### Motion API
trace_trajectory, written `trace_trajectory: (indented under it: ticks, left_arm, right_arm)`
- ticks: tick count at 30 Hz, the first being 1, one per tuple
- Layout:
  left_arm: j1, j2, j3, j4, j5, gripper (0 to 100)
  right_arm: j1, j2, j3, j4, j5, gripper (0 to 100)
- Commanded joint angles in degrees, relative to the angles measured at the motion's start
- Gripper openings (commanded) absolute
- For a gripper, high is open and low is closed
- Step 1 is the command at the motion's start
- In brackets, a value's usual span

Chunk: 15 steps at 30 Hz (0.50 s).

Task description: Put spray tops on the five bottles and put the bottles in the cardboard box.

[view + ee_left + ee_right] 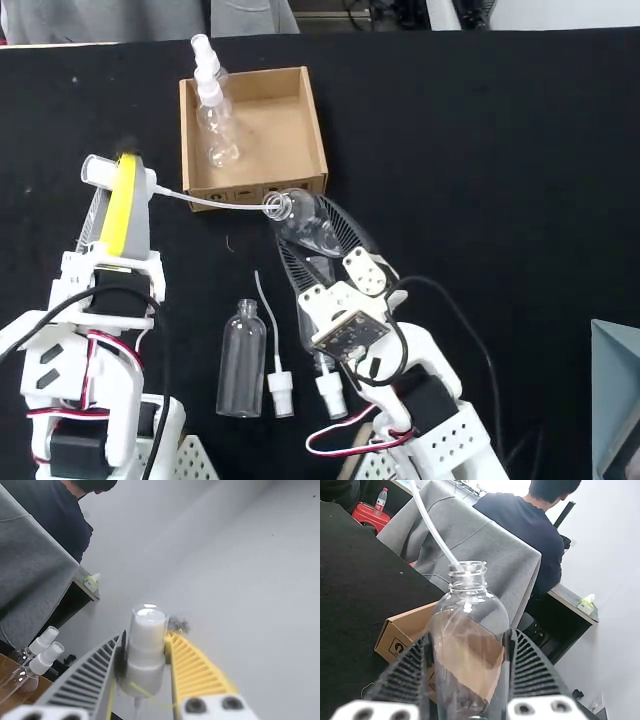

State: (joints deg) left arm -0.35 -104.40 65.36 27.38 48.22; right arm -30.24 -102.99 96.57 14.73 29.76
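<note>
So the black table [500,150] has the cardboard box [250,188] sitting toward the far side, with two finished bottles [215,120] already leaning in its corner, sprayers on.

The right gripper [470,636] is clamped around the body of a clear open bottle [305,225], held just in front of the box wall. The left gripper [145,639] is pinching a white spray top [97,171] by its head, well off to the side. The long dip tube [225,205] bridges the gap, and its tip looks to be right at the bottle's mouth, maybe just inside.

Nearer the arms, one more bare bottle [242,357] lies on the table, with a loose spray top [280,385] beside it and another [331,395] half under the right arm.

What I'd worry about: that tube is thin and bendy, so if the head comes in off-axis it'll bow or flick out of the neck. And the bottle is smooth plastic, so a push or twist could spin it in the gripper or knock it into the box.
</note>
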Motion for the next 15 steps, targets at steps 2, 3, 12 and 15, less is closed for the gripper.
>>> trace_trajectory:
  ticks: [2, 3, 12, 15]
  left_arm:
    - [0.75, 0.00, -3.03, -0.09, 0.00, 3]
    - [0.75, 0.00, -3.03, -0.18, 0.00, 3]
    - [0.75, 0.00, 4.09, -9.49, -0.09, 3]
    - [0.84, 0.00, 4.62, -10.11, -0.09, 3]
  right_arm:
    - [-1.23, -2.51, -0.04, 0.00, 0.35, 5.3]
    - [-1.32, -2.51, -0.04, 0.00, 0.35, 5.3]
    - [-3.34, -2.07, -0.04, 0.18, 0.35, 5.3]
    - [-3.34, -2.07, -0.04, 0.18, 0.35, 5.3]
